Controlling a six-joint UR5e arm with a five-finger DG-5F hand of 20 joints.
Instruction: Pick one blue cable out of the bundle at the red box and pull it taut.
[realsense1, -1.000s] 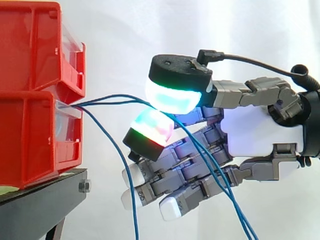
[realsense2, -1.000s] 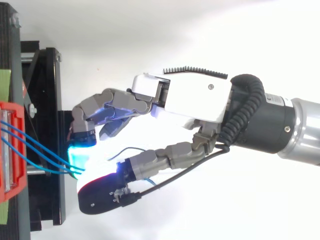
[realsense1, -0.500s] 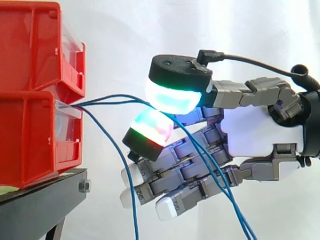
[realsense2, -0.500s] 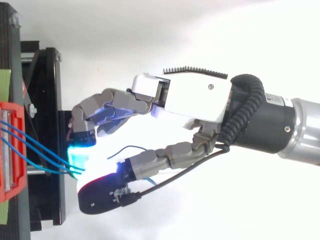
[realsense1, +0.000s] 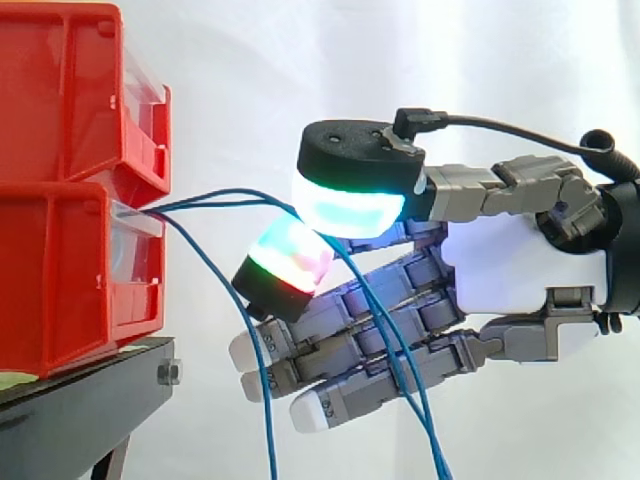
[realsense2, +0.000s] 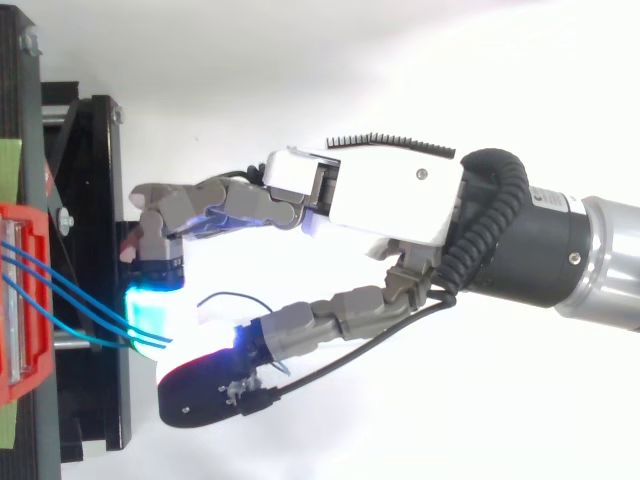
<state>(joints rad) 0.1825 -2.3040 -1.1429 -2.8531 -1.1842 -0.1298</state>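
Blue cables (realsense1: 240, 192) from red box (realsense1: 60, 270), pinched by robot hand (realsense1: 520, 270), dangle below it in side view.

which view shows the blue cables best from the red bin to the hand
Side view: the blue cables show leaving the lower red bin, two passing between the hand's glowing pads and hanging below, one dropping short of the hand. The top view shows a short stretch from bin to pads.
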